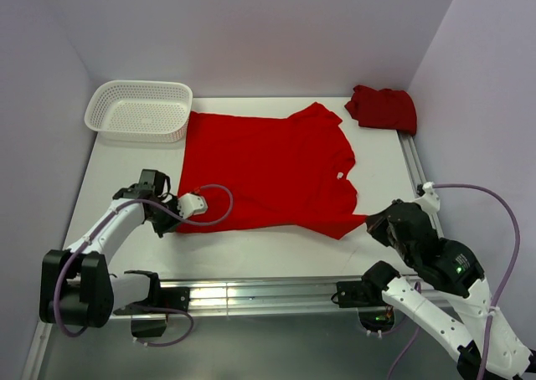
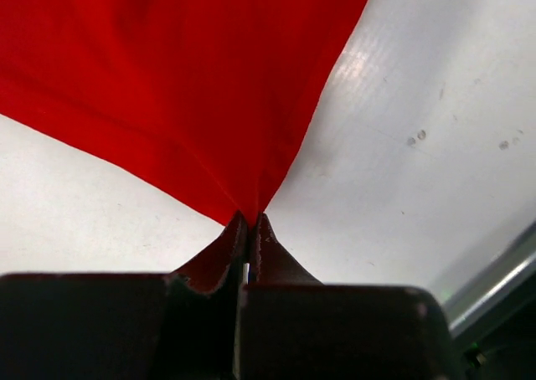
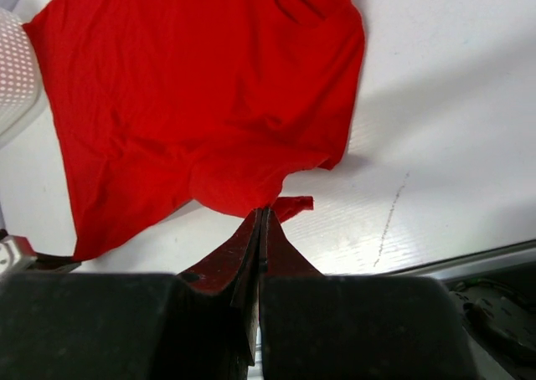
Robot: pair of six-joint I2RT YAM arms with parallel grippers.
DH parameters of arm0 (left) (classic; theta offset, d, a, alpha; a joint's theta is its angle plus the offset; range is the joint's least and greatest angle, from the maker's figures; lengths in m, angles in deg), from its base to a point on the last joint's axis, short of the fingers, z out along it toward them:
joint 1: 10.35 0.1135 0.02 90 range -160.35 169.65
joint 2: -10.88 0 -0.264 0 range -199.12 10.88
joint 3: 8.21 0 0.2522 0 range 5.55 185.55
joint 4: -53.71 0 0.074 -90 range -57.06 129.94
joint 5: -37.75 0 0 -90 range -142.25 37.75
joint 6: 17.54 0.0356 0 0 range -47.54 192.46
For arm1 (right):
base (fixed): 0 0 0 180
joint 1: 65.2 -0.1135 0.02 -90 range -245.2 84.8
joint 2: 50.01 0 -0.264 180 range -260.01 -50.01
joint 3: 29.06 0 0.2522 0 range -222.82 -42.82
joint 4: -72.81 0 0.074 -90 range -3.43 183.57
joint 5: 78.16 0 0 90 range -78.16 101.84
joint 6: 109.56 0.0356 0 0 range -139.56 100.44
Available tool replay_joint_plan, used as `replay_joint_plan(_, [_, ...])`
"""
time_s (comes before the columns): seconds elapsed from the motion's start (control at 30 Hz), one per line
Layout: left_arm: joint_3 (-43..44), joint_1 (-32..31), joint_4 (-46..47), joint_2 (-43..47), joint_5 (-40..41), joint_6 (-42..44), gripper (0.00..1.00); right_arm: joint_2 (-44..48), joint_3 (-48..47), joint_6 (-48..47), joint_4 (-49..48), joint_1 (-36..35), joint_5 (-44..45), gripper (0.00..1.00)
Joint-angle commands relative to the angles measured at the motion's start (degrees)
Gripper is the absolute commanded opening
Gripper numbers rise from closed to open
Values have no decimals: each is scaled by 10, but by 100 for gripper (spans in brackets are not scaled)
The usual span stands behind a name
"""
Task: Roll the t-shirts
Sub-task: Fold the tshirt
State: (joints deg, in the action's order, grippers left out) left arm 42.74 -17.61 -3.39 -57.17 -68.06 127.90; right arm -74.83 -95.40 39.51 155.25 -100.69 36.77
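Two red t-shirts show from the top view. The spread t-shirt (image 1: 268, 166) lies flat across the middle of the desk (image 1: 251, 250), its far-left corner just beside the white mesh basket (image 1: 138, 110). The second t-shirt (image 1: 383, 108) sits bunched at the far-right corner. The left jaws meet the spread t-shirt at its near-left hem corner, the right jaws at its near-right corner.

From the left wrist, the left jaws are pressed together on a corner of the spread t-shirt (image 2: 193, 79), and the cloth fans away from the pinch in soft folds.

From the right wrist, the right jaws are likewise closed, nipping a small fold at the edge of the spread t-shirt (image 3: 201, 104).

The fabric looks thin, light and limp, so it will likely sag and wrinkle between holds. Hem and corner pinches, pulled evenly by both arms, seem the best grip for rolling.
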Motion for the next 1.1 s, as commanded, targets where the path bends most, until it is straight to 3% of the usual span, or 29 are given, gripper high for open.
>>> replay_joint_plan(0.0, [40, 23, -69, -25, -47, 32, 0, 5, -31, 3, 28, -2, 36, 0])
replay_joint_plan(0.27, [77, 88, -163, -63, -61, 97, 0, 9, -82, 10, 79, -3, 57, 0])
replay_joint_plan(0.5, [115, 96, -187, -93, -84, 98, 0, -10, -72, -4, 56, -2, 52, 0])
replay_joint_plan(0.87, [294, 92, -149, -229, -157, -49, 0, -196, -109, -96, -68, 13, 65, 0])
replay_joint_plan(1.07, [336, 78, -84, -287, -142, -129, 0, -277, -78, -200, -212, 140, -41, 0])
